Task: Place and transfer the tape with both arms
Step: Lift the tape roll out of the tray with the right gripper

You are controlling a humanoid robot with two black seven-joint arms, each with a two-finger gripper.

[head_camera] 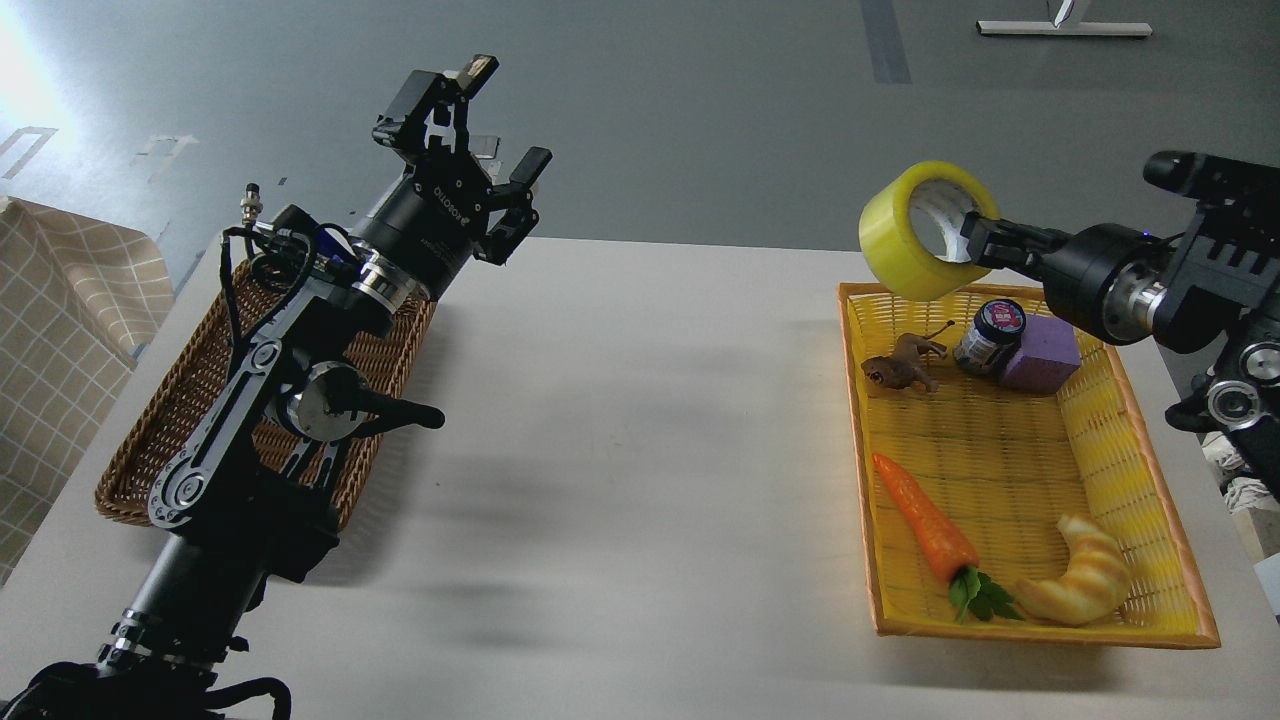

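Your right gripper pinches the tape by its rim, held in the air above the far end of the yellow basket, while your left gripper, its 2 fingers spread wide and empty, waits well apart across the table, so the roll lies to its right.

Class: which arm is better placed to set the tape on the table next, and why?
Right. Its gripper is shut on the tape, raised over the yellow basket. The left gripper is open, holding nothing.
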